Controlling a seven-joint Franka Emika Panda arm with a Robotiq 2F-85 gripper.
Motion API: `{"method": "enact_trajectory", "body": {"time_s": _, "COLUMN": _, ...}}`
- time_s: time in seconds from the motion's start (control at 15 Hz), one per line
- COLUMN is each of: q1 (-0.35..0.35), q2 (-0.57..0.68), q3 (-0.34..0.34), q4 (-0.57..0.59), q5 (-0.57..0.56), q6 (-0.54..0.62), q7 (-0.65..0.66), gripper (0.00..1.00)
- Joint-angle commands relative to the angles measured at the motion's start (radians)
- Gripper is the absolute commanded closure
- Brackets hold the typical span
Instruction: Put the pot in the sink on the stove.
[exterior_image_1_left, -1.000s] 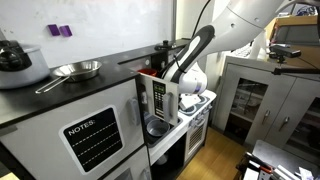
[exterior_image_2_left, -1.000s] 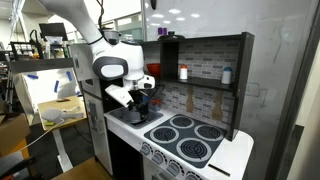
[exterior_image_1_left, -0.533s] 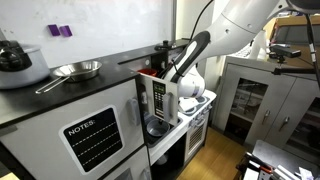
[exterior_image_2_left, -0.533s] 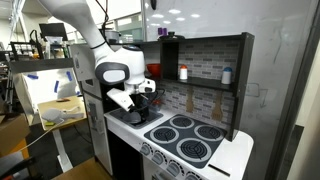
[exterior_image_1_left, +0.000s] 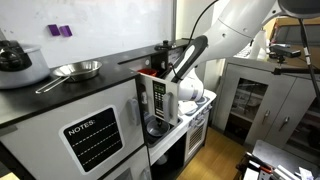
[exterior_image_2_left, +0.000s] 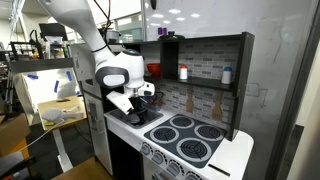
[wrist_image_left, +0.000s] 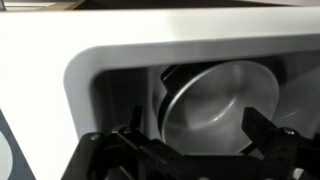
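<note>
Fingers (wrist_image_left: 122, 150) are spread wide and hold nothing. In the wrist view they show as two dark prongs low in frame, one at the left and one at the right. The gripper (wrist_image_left: 190, 138) hangs over the sink with the pot showing in the gap between its jaws. I can't tell if either finger touches the pot's rim.

The pot (wrist_image_left: 220, 100) is small, round and silver-grey. It is inside the sink (wrist_image_left: 108, 88), open mouth towards the wrist camera, its pale inside catching the light. It fills only part of the grey recessed basin. White unit top (wrist_image_left: 150, 45) frames the basin on the far and left sides.

In an exterior view the gripper (exterior_image_2_left: 143, 97) points down at the left end of the toy kitchen, low over the sink spot; the pot itself is hidden there behind the wrist. The stove (exterior_image_2_left: 232, 160) is just right of it, a dark top with four round burner rings, none with anything on it. Pot and stove are apart.

The arm (exterior_image_2_left: 117, 72), white with a bulky joint, comes in from the upper left. The back shelf above the stove carries a small dark-capped bottle (exterior_image_2_left: 183, 72) and a pale one (exterior_image_2_left: 226, 75).

In an exterior view the arm (exterior_image_1_left: 190, 55) reaches down from the upper right into the toy unit. A black countertop (exterior_image_1_left: 70, 97) to the left has a steel frying pan (exterior_image_1_left: 78, 69) and a grey cooker (exterior_image_1_left: 18, 58) with a black lid, both well apart from the gripper.
</note>
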Motion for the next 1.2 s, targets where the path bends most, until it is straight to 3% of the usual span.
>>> {"method": "enact_trajectory", "body": {"time_s": 0.0, "q1": -0.04, "q2": 0.023, "q3": 0.038, "q4": 0.01, "q5": -0.015, "q6": 0.026, "q7": 0.01, "gripper": 0.0}}
{"method": "enact_trajectory", "body": {"time_s": 0.2, "q1": -0.047, "q2": 0.028, "q3": 0.042, "q4": 0.011, "q5": -0.017, "q6": 0.029, "q7": 0.01, "gripper": 0.0}}
{"method": "enact_trajectory", "body": {"time_s": 0.47, "q1": -0.049, "q2": 0.033, "q3": 0.047, "q4": 0.008, "q5": -0.022, "q6": 0.044, "q7": 0.013, "gripper": 0.42}}
{"method": "enact_trajectory", "body": {"time_s": 1.0, "q1": -0.066, "q2": 0.036, "q3": 0.065, "q4": 0.0, "q5": -0.031, "q6": 0.074, "q7": 0.012, "gripper": 0.97}}
{"method": "enact_trajectory", "body": {"time_s": 1.13, "q1": -0.074, "q2": 0.036, "q3": 0.07, "q4": -0.001, "q5": -0.029, "q6": 0.078, "q7": 0.01, "gripper": 1.0}}
